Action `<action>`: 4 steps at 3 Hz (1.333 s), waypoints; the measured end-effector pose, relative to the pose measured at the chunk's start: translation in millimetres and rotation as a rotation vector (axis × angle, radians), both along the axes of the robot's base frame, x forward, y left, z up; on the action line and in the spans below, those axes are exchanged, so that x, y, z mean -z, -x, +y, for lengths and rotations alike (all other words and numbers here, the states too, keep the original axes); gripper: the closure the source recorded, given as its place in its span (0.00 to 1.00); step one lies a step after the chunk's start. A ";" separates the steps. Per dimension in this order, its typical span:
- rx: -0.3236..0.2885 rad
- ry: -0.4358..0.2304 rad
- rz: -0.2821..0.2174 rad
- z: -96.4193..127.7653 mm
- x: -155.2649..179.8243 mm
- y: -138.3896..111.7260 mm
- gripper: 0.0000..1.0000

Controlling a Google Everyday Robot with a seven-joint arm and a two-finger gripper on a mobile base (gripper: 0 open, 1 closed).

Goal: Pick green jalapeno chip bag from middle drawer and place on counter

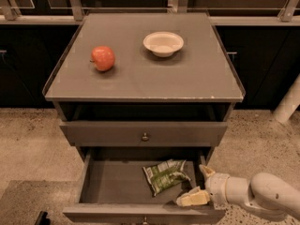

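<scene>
Speckled floor (28, 139) and dark cabinets (262, 64) surround the unit. We see the gripper (199, 185) low at the right front corner of the open middle drawer (112, 184), its two pale fingers spread apart and empty, just beside the green jalapeno chip bag (165, 175). We cannot tell if the lower finger touches it. We judge the main risks as follows: the gripper sits tight against the drawer's right side, so a finger could catch that low edge on closing. The foil is slick and could skate across the bare drawer bottom instead of being pinched. A grab on one corner only could let it slip out on the lift. The closed upper drawer (143, 134) overhangs the rear, so a straight rise from further back could snag. On the counter (154, 81) a red apple (103, 58) and white bowl (163, 43) could get bumped at placement. The bag lies flat and crumpled, olive green with white stripes, right of the drawer's centre, tilted diagonally.
</scene>
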State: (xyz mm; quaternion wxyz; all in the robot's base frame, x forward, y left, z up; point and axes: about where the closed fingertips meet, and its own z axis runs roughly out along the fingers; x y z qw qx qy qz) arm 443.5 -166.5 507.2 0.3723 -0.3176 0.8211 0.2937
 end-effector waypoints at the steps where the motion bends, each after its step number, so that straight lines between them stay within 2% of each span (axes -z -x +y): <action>1: -0.001 -0.006 0.005 1.9 3.2 1.0 0.00; 2: 0.031 -0.017 0.004 -3.9 12.5 -3.4 0.00; 4: 0.045 -0.080 -0.028 13.4 38.1 -38.0 0.00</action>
